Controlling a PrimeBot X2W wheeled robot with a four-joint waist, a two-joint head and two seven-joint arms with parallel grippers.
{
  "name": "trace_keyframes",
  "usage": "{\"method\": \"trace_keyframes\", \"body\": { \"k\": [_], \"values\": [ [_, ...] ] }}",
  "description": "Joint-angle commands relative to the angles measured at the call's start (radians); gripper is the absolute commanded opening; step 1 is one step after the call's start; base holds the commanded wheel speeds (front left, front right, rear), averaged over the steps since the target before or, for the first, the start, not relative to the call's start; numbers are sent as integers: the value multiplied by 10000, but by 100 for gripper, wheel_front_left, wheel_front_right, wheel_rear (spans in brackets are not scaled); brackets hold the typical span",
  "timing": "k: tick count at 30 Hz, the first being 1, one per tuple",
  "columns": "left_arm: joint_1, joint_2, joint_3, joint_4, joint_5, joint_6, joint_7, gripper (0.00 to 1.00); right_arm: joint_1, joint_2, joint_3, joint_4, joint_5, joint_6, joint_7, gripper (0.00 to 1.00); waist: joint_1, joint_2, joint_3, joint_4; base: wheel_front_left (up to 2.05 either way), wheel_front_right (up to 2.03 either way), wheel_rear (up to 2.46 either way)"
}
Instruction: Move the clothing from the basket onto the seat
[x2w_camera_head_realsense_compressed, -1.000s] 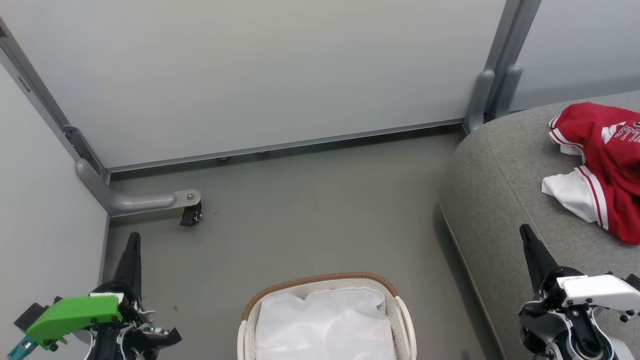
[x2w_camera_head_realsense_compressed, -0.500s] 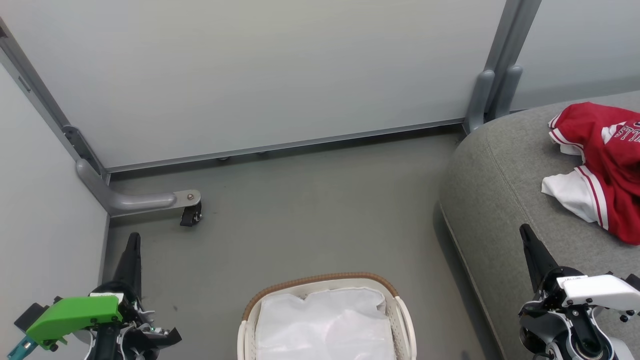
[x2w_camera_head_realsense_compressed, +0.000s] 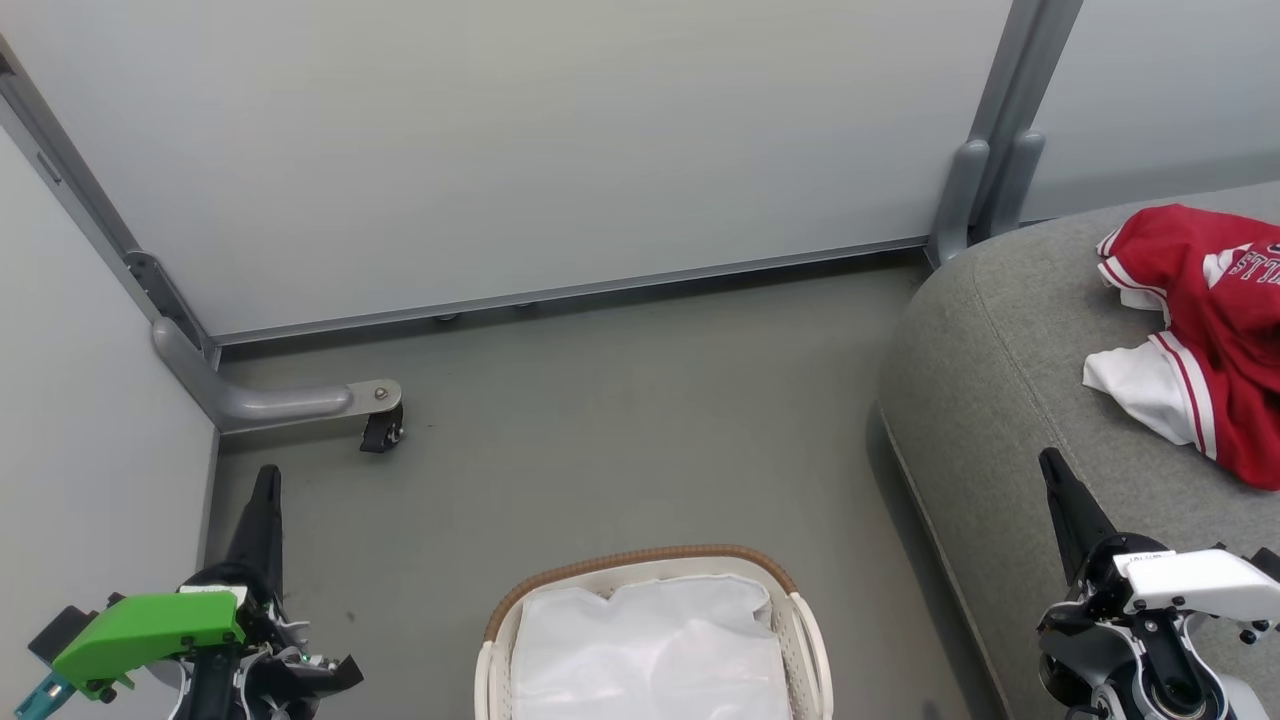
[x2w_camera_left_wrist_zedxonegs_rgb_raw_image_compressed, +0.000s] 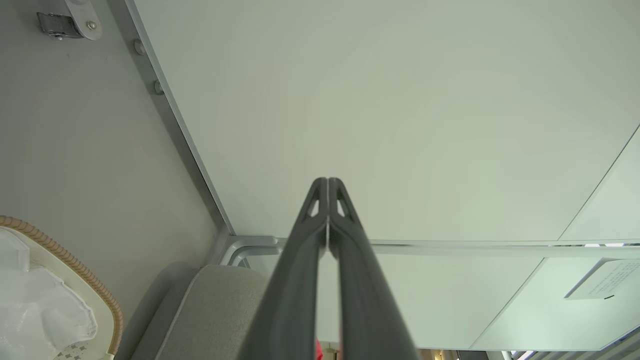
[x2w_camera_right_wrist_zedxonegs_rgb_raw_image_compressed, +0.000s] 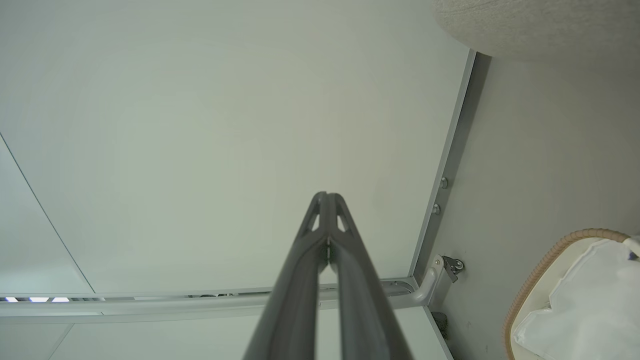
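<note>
Two grippers stood nearest the camera, both closed and empty. The left gripper (x2w_camera_head_realsense_compressed: 266, 478) was at the lower left of the head view, beneath a green housing (x2w_camera_head_realsense_compressed: 150, 625). Its two dark fingers were pressed together into a single point, seen against the floor (x2w_camera_head_realsense_compressed: 620, 400). In the left wrist view the same gripper (x2w_camera_left_wrist_zedxonegs_rgb_raw_image_compressed: 327, 183) had its tips meeting, with nothing between them. The right gripper (x2w_camera_head_realsense_compressed: 1048, 460) was at the lower right, beneath a white housing (x2w_camera_head_realsense_compressed: 1195, 578). Its fingers were likewise together, seen against the near edge of the seat. In the right wrist view its tips (x2w_camera_right_wrist_zedxonegs_rgb_raw_image_compressed: 326, 196) touched.

One basket (x2w_camera_head_realsense_compressed: 640, 558) stood on the floor between the two grippers, cut off by the bottom edge of the head view. It was oval and cream-white, with perforated walls and a brown woven-look rim. Inside lay a crumpled, glossy white liner (x2w_camera_head_realsense_compressed: 650, 640).

One seat (x2w_camera_head_realsense_compressed: 1000, 380), large and upholstered in grey fabric, stood to the right of the basket with a strip of floor between them. Its rounded corner and stitched seam faced the floor.

One lot of clothing (x2w_camera_head_realsense_compressed: 1210, 320) lay crumpled on top of the seat, toward its far right side. It was red with a white panel, red-and-white striped trim and white lettering, and it ran off the right edge of the view. It was well apart from the basket and clear of the right gripper.

One castor (x2w_camera_head_realsense_compressed: 380, 430) sat on a grey metal foot at the floor's far left corner.

One pale wall panel (x2w_camera_head_realsense_compressed: 500, 150), framed in metal, ran along the floor's far edge. A grey post (x2w_camera_head_realsense_compressed: 1000, 130) stood beside the seat's far corner.
</note>
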Motion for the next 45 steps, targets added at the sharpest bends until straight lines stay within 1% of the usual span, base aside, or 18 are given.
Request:
{"method": "trace_keyframes", "body": {
  "k": [1,45],
  "values": [
    [-92,1,28,4,23,-36,39,0,-83,-56,-14,-25,34,-3,30,0,0,0,0,0,0,0,0],
    [-93,-2,33,5,33,-36,42,0,-82,-56,-12,-26,35,-3,28,0,0,0,0,0,0,0,0]
  ]
}}
